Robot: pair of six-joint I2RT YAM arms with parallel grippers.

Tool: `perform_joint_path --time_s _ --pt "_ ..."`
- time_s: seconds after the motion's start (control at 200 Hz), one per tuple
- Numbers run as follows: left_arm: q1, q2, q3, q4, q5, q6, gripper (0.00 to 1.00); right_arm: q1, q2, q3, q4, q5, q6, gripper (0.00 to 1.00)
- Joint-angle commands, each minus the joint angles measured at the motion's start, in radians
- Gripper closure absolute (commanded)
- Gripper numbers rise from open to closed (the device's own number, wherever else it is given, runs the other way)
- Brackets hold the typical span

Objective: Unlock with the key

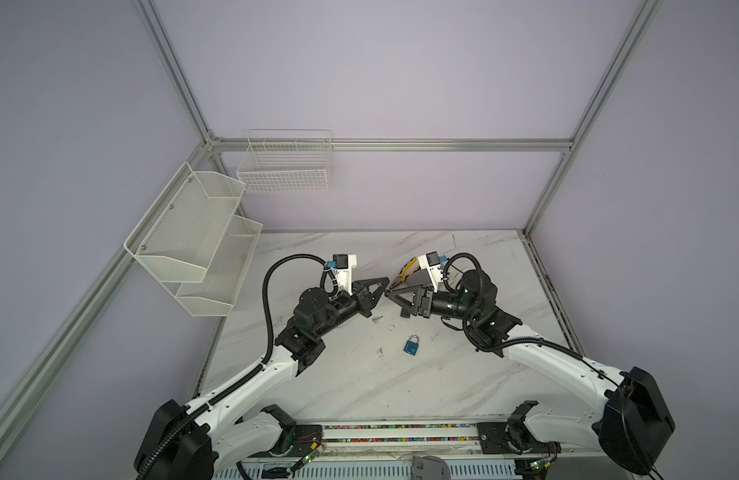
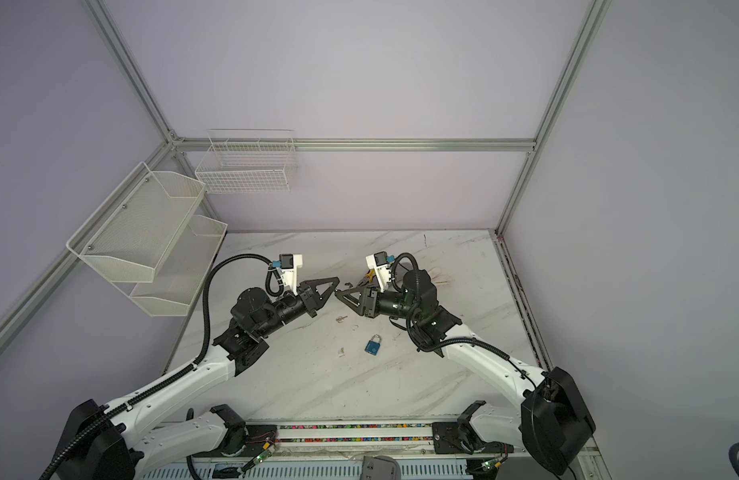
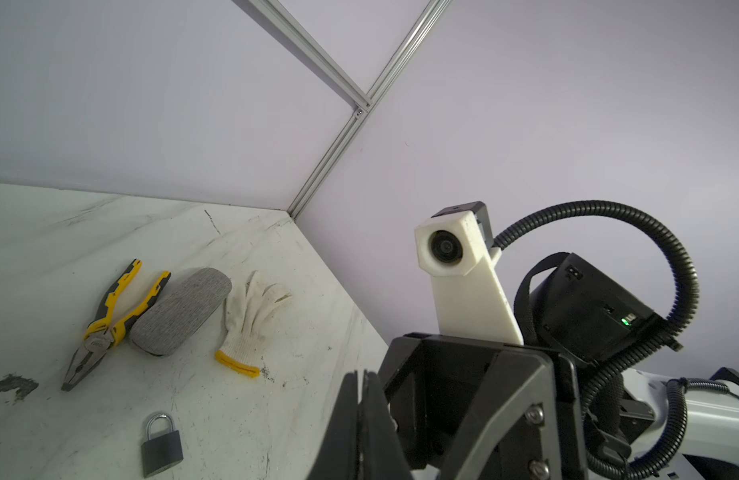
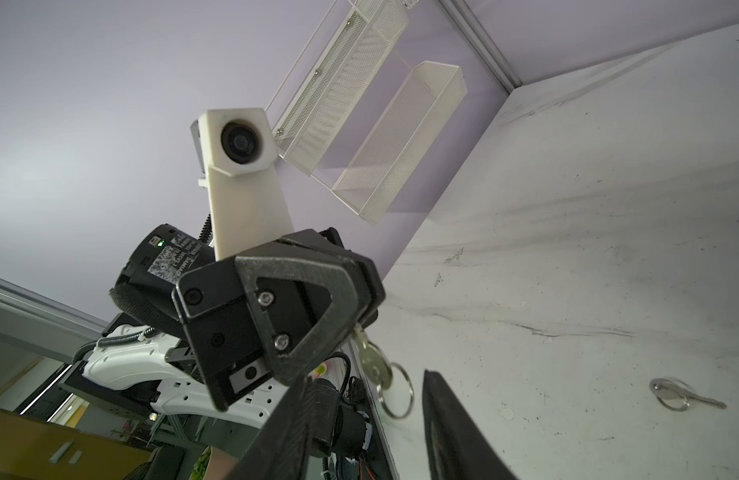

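Where the arms meet over the middle of the worktop [image 1: 359, 395], both top views show the left end effector [image 1: 385, 284] and the right end effector [image 1: 394, 303] nearly tip to tip. The key is too small to make out there. The padlock [image 1: 412, 345] lies flat nearer the front, apart from both arms, with bare marble from it to the front edge. A second key [image 1: 376, 319] lies between the padlock and the tips. Pliers [image 1: 405, 272] lie behind the right end effector. Baskets [image 1: 193, 237] hang on the left wall above the left edge. The far edge runs along the wall, the right edge along a frame rail.

From the left wrist, the left end effector [image 3: 363, 399] is pressed together with only a slit showing, and what it grips is hidden. Pliers [image 3: 105, 328], a grey pad [image 3: 180, 311] and a glove [image 3: 251, 320] lie in a row, just beside one another, toward the far corner. The padlock [image 3: 162, 446] lies alone with its shackle closed and clear room all round.

From the right wrist, the left end effector [image 4: 359, 322] pinches the key [image 4: 372, 363] by its blade, with head and ring hanging below. The right end effector [image 4: 365, 376] stands wide, one finger on either side of the key with a gap on each side. The second key [image 4: 687, 397] lies flat on open worktop [image 4: 608, 208], well apart.
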Motion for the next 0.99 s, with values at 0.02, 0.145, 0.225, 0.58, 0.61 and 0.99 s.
perform_joint_path --time_s 0.02,0.145,0.225,0.58,0.61,0.99 --pt "0.008 0.006 0.070 0.076 0.045 0.025 1.00 -0.007 0.006 0.025 0.046 -0.049 -0.015 0.57" --pt "0.009 0.013 0.077 0.079 0.057 0.022 1.00 -0.014 0.010 0.027 0.054 -0.044 -0.018 0.59" --pt "0.007 0.016 0.078 0.080 0.060 0.019 1.00 -0.015 0.017 0.029 0.065 -0.044 -0.015 0.60" --pt "0.008 0.021 0.094 0.077 0.066 0.017 1.00 -0.017 0.048 0.036 0.100 -0.066 -0.008 0.73" --pt "0.008 0.021 0.095 0.078 0.066 0.017 1.00 -0.016 0.048 0.035 0.104 -0.068 -0.009 0.74" --pt "0.010 0.034 0.110 0.082 0.062 0.018 1.00 -0.027 0.053 0.020 0.131 -0.106 0.004 0.79"
